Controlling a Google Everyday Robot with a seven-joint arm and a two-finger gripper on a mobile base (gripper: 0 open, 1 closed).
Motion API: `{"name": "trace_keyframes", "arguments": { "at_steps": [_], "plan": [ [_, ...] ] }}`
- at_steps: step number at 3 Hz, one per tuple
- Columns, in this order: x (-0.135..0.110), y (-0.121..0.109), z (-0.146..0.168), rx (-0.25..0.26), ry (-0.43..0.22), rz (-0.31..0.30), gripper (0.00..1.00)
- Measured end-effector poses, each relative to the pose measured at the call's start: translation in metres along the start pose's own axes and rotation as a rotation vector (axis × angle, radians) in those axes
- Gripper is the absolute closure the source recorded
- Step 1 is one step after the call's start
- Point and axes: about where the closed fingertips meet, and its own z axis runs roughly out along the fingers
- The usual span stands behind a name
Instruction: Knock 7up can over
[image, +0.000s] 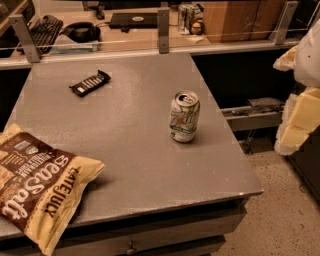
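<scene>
The 7up can (184, 116) stands upright on the grey table (125, 150), right of the middle. It is white-silver with green lettering and an opened silver top. My gripper (296, 120) is a cream-coloured shape at the right edge of the camera view. It hangs beyond the table's right side, well to the right of the can and not touching it.
A dark candy bar wrapper (90, 82) lies at the back left. A large sea salt chip bag (37, 187) overhangs the front left corner. A low glass rail with metal posts (163, 30) borders the far edge; beyond it are a keyboard (45, 29), headphones (82, 31) and distant cans (187, 17).
</scene>
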Motion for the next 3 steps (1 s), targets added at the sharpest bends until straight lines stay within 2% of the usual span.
{"name": "trace_keyframes", "arguments": {
  "at_steps": [1,2,3],
  "plan": [
    [-0.001,-0.001,0.002,0.001,-0.011,-0.001,0.0],
    [-0.015,-0.008,0.027,0.001,-0.121,-0.006,0.0],
    [-0.033,-0.026,0.062,-0.01,-0.266,-0.002,0.0]
  ]
}}
